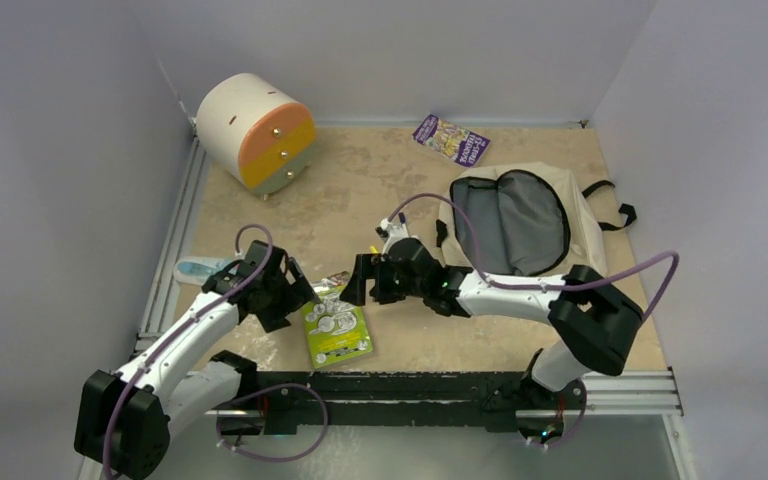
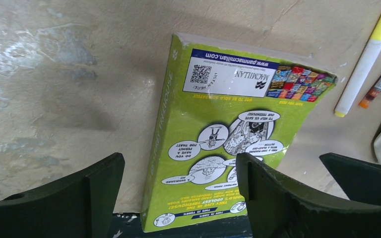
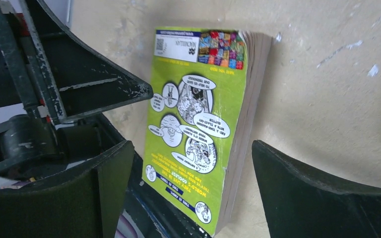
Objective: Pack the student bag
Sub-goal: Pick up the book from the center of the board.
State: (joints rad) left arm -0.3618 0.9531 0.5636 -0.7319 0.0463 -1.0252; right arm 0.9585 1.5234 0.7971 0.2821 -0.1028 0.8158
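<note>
Mottled beige tabletop (image 1: 400,180), pale walls around. Landmark: lime-green paperback book (image 1: 337,332), lying flat, back cover up. We log the left gripper (image 1: 305,292) just left of the book's far end, jaws spread, holding nothing. The right gripper (image 1: 357,285) is just right of that end (likewise spread and empty). The large beige fabric student bag (image 1: 582,222), open with dark lining showing, lies well right of the book.

Scuffed beige table (image 1: 380,190). A green book (image 1: 336,332) lies flat between the left claw (image 1: 298,292) and right claw (image 1: 358,286), right in front of both. There's a yellow-capped marker (image 2: 364,59) just past it. The bag (image 1: 515,220) sits behind the right claw. A purple book (image 1: 451,139) and a drawer unit (image 1: 257,130) are way out beyond both claws.
</note>
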